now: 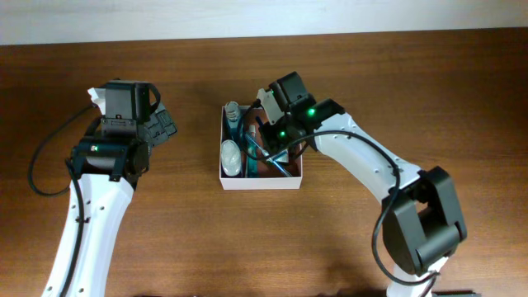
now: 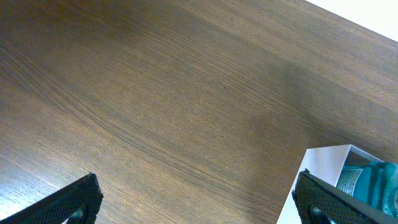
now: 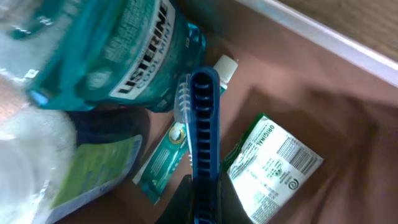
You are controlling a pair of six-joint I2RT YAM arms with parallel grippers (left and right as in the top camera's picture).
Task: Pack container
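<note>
The container (image 1: 260,185), a small white-walled box with a reddish-brown inside, sits mid-table. In it lie a teal Listerine bottle (image 3: 118,56), a small toothpaste tube (image 3: 168,158), a green-and-white packet (image 3: 273,165) and a dark bottle (image 1: 232,157) with a white cap. My right gripper (image 3: 205,199) is inside the container, shut on a blue toothbrush (image 3: 202,124), ridged end pointing toward the Listerine bottle. In the overhead view the right gripper (image 1: 276,148) is over the container's right half. My left gripper (image 1: 165,124) is open and empty above bare table left of the container, whose corner shows in the left wrist view (image 2: 323,165).
The wooden table (image 1: 371,66) surrounds the container. A white wall edge runs along the far side. The container's white rim (image 3: 323,34) lies just beyond the toothbrush. A black cable (image 1: 49,157) loops beside the left arm.
</note>
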